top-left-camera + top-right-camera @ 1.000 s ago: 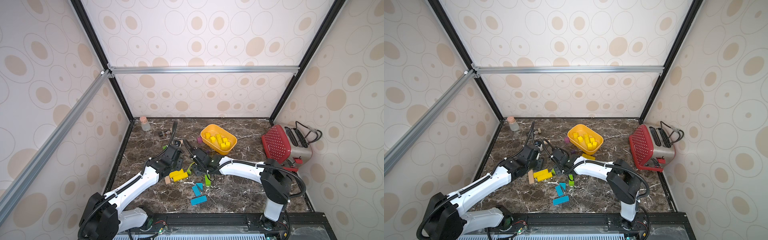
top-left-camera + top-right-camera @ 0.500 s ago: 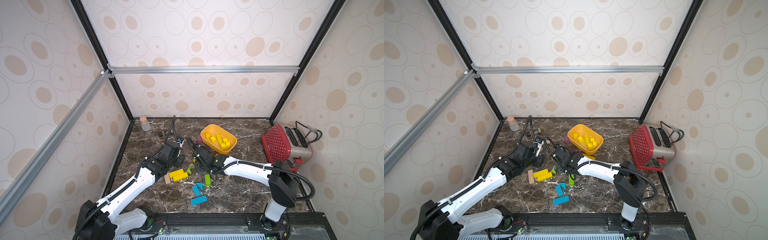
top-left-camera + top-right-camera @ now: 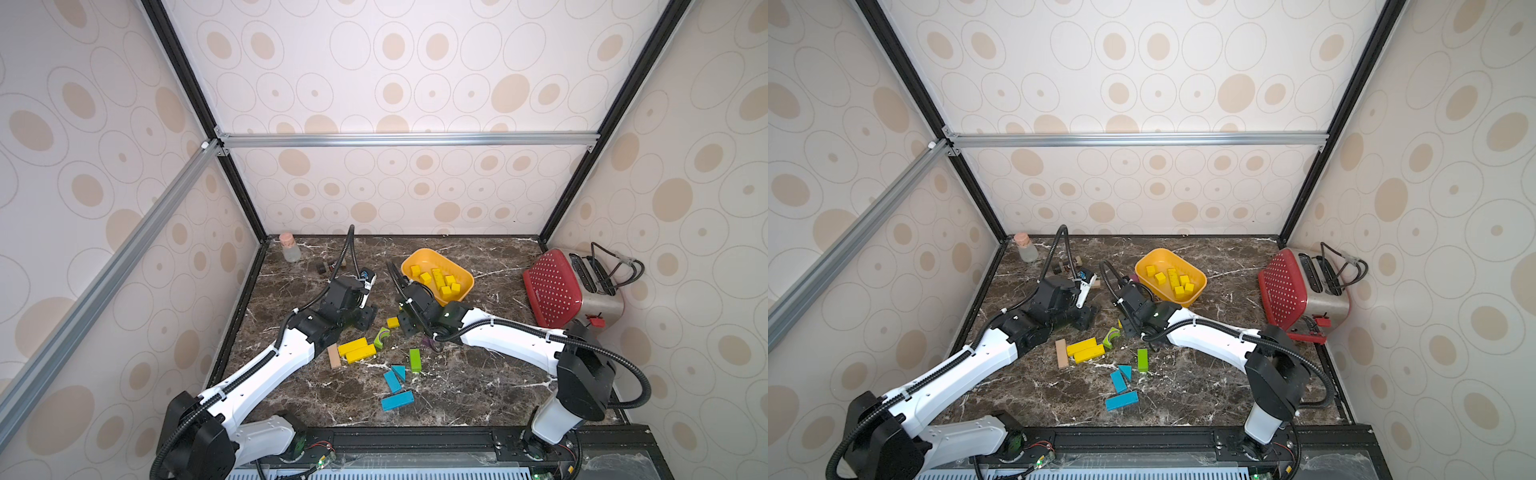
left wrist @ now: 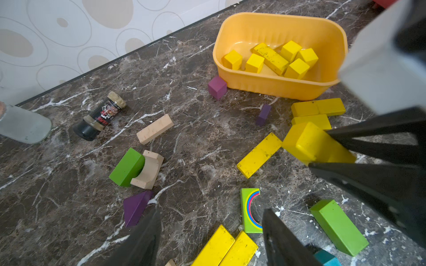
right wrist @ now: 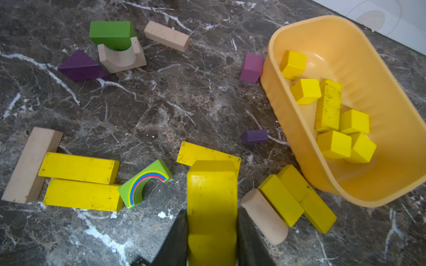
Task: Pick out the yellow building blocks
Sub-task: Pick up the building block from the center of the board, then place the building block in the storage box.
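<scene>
My right gripper [image 5: 212, 216] is shut on a yellow bar block [image 5: 211, 195], held just above the marble near the orange-yellow tub [image 5: 380, 69]. The tub holds several yellow building blocks [image 5: 329, 106]. More yellow bars lie on the marble: a pair [image 5: 79, 182] beside a rainbow arch, a flat one [image 5: 207, 153] under the held bar, and two [image 5: 297, 200] against the tub. My left gripper [image 4: 211, 211] is open and empty above the pair of bars [image 4: 226, 248]. In both top views the grippers [image 3: 361, 318] [image 3: 1129, 324] stand close together at mid table.
A red toaster [image 3: 552, 291] stands at the right edge and a corked bottle [image 3: 289, 248] in the back left corner. A spice jar [image 4: 101, 115] lies on its side. Green [image 3: 414, 360], blue [image 3: 397, 401], purple [image 5: 80, 66] and plain wood [image 5: 31, 165] blocks are scattered around.
The left arm has swung a little toward the back and its jaws have opened slightly. The right arm's elbow has shifted right while its gripper keeps the yellow bar.
</scene>
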Robot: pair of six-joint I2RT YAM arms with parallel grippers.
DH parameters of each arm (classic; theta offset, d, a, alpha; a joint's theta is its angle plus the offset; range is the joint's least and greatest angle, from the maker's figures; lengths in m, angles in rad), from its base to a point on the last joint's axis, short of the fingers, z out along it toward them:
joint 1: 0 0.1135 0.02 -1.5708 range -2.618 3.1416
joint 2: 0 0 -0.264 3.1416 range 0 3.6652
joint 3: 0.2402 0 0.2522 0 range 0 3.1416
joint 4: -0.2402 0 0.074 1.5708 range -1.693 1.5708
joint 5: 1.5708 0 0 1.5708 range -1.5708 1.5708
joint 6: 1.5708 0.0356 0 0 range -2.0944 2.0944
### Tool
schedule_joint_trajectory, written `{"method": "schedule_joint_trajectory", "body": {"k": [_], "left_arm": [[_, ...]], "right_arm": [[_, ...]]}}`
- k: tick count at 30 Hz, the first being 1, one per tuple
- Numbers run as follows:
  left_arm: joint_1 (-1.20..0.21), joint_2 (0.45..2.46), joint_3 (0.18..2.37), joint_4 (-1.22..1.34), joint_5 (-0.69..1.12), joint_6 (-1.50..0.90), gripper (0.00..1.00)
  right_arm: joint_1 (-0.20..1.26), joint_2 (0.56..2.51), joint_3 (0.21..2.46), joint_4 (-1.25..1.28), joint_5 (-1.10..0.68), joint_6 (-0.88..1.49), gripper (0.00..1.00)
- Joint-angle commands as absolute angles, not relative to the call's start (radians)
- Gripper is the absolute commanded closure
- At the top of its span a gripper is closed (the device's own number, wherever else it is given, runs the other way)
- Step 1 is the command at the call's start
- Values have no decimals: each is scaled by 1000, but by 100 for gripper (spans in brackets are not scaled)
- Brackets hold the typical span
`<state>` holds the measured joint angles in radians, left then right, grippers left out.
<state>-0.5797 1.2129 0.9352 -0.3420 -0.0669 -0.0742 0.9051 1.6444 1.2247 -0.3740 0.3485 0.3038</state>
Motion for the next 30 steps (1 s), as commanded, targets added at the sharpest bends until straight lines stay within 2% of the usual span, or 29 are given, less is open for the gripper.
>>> {"method": "schedule_joint_trajectory", "body": {"k": [1,16,30], "left_arm": [[-576,1248,1006,-310,-33,-55,32],[-576,1376,1092,-249,57,-60,32],[-575,1539,1203,-241,261,-71,33]], "right_arm": [[877,1601,1199,-377,357,290,89],[770,1514,1141,-365,335,284,90],[630,1581,1179,-329,232,278,92]]}}
